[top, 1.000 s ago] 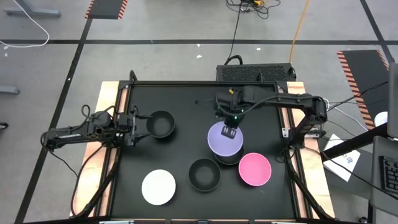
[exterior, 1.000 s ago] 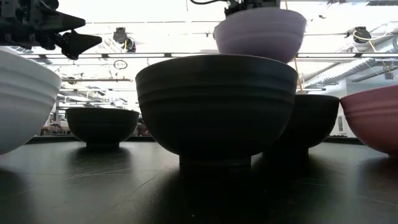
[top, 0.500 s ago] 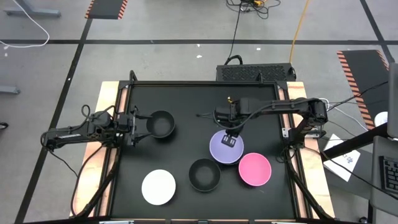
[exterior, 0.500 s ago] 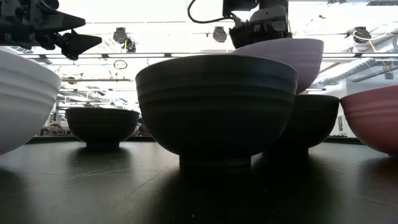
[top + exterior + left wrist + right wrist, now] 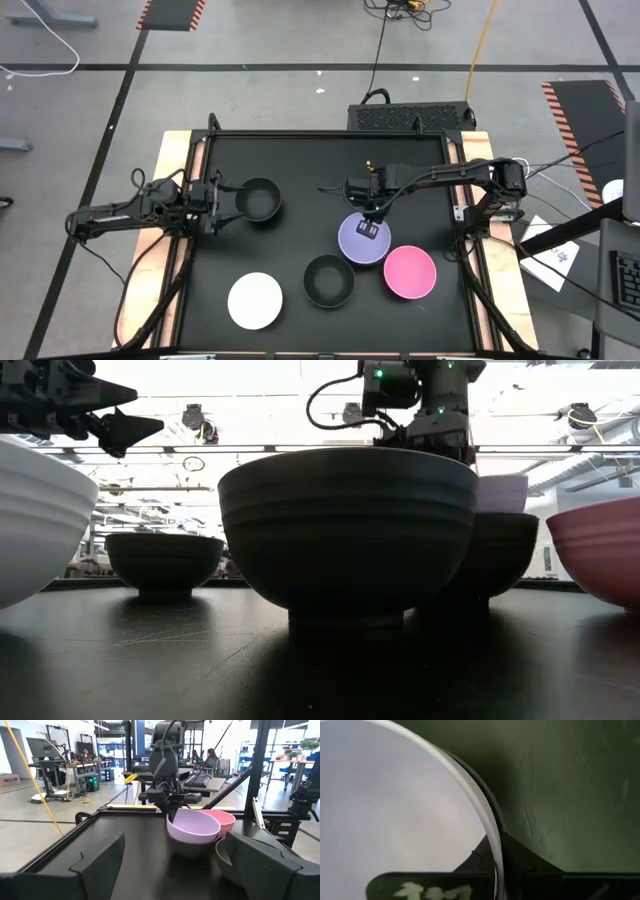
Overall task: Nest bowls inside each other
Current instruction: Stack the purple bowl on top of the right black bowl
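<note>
The lavender bowl [image 5: 361, 239] sits in a black bowl [image 5: 192, 849] right of the table's centre; only from the left wrist do we see it tilted. The right gripper [image 5: 368, 229] is clenched on its smooth rim, and the left gripper [image 5: 222, 200] waits released at the left.

Robotics lab: workbenches [image 5: 60, 767], monitors [image 5: 39, 747], cables.

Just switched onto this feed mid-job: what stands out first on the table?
The right gripper is shut on the rim of the round lavender bowl, which sits in a black bowl right of the table's centre, next to the round pink bowl. The left gripper waits open beside a lone black bowl at far left.
</note>
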